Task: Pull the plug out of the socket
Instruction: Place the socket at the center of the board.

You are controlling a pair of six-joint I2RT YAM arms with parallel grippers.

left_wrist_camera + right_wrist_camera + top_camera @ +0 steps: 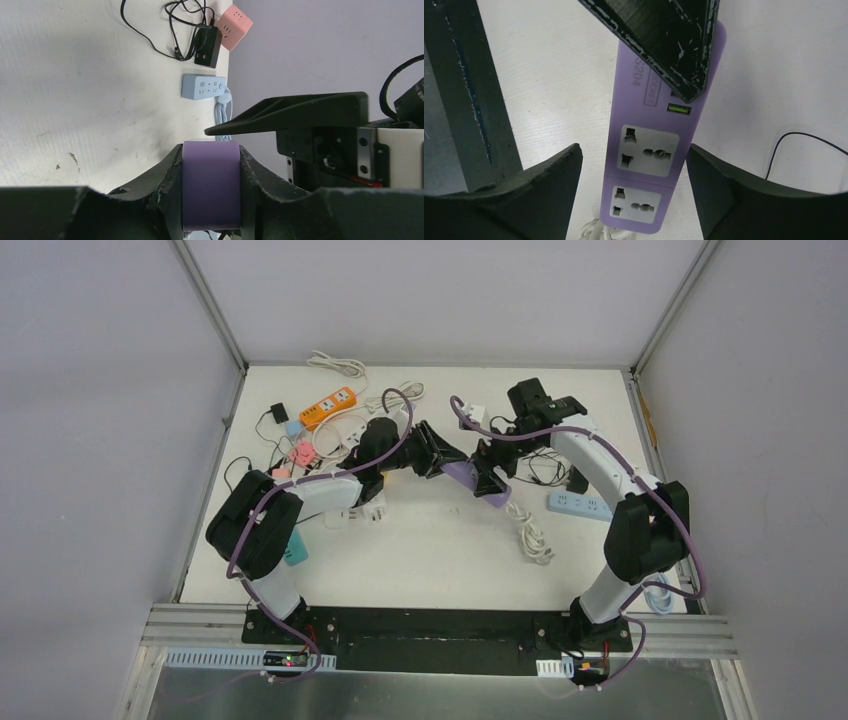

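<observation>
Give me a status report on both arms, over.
Left fingers clamped on purple power strip. Right fingers open, straddling it. Visible sockets empty. No obstruction.

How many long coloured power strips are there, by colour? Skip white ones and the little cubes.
Orange strip: 1
Purple strip: 1
Blue strip: 1
Total: 3
A teal thing by the left arm is too hidden to class.

purple socket strip (626, 100), white outlets (648, 150), green mark (679, 109), maybe a light; blue strip (204, 87); pink cube (234, 26)
</observation>
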